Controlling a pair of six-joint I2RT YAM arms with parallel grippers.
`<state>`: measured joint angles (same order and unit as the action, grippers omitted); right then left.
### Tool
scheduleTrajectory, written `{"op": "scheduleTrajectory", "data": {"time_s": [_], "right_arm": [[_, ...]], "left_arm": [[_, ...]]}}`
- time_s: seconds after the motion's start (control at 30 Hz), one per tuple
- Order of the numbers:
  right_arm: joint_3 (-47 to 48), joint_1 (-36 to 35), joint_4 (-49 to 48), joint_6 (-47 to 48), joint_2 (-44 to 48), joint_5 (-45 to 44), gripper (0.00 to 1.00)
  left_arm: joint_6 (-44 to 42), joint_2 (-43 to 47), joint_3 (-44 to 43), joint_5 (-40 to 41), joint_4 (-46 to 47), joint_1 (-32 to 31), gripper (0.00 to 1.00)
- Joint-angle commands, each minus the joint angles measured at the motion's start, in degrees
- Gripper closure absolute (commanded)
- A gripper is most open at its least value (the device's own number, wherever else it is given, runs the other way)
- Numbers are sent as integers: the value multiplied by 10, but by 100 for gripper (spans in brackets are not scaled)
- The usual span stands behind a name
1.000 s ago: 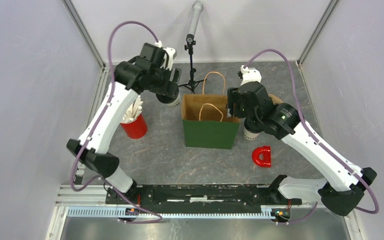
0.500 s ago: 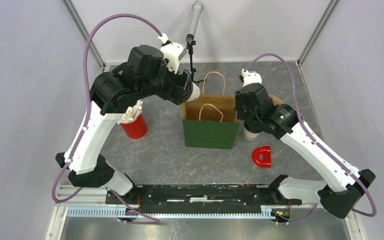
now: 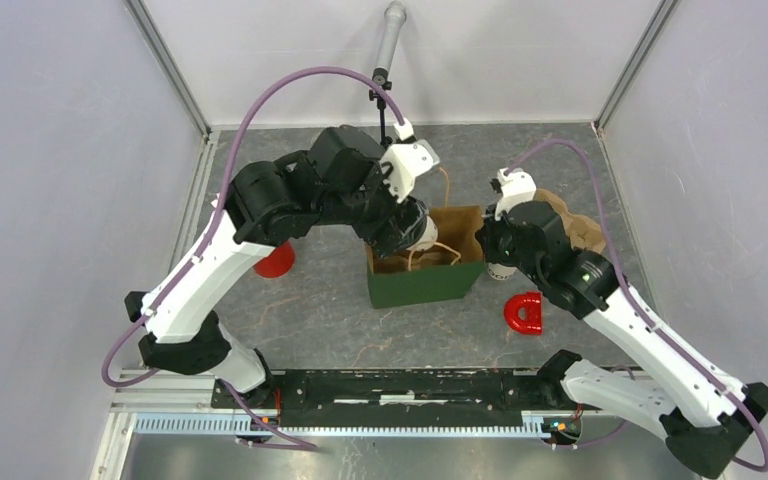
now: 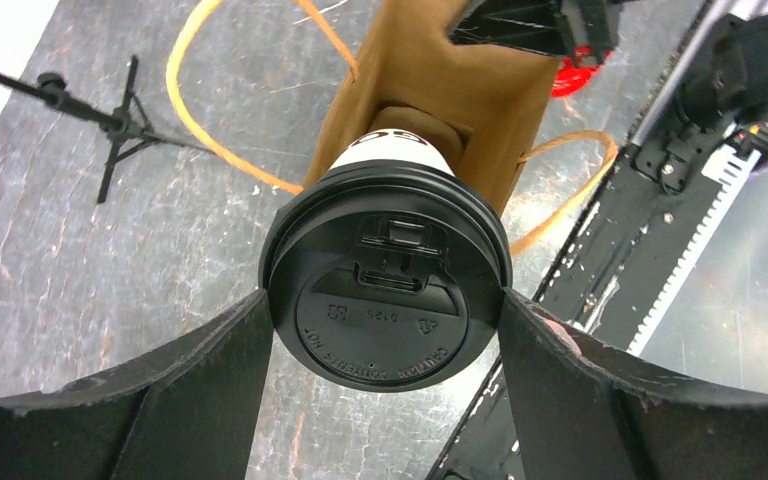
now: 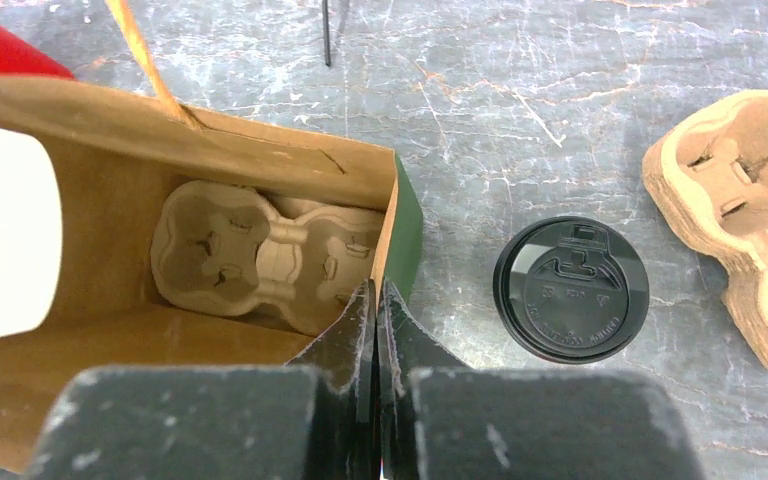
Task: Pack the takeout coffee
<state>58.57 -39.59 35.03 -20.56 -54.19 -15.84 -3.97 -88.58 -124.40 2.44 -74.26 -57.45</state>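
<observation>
The gray table (image 3: 340, 320) is carrying the green paper bag (image 3: 422, 283), which is standing open with a brown cardboard carrier (image 5: 260, 255) lying on its bottom. The left gripper (image 4: 385, 310) is clamping the takeout coffee (image 4: 385, 285) at its black lid, fingers spread wide around it, over the bag's open mouth. The right gripper (image 5: 375, 330) is pinching the bag's right wall, fingers pressed together on the paper. A second lidded cup (image 5: 570, 288) is standing just beside the bag.
</observation>
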Motion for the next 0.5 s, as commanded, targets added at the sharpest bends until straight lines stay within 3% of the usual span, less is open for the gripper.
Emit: {"op": "scheduleTrajectory", "data": {"time_s": [0.0, 0.13, 0.47], "right_arm": [[-48, 1, -55, 37, 51, 32, 100], [-70, 1, -62, 55, 82, 31, 100], [-123, 1, -97, 67, 137, 48, 100]], "left_arm": [[-54, 15, 3, -39, 24, -33, 30], [-70, 38, 39, -50, 52, -52, 30], [-107, 13, 63, 45, 37, -109, 32]]}}
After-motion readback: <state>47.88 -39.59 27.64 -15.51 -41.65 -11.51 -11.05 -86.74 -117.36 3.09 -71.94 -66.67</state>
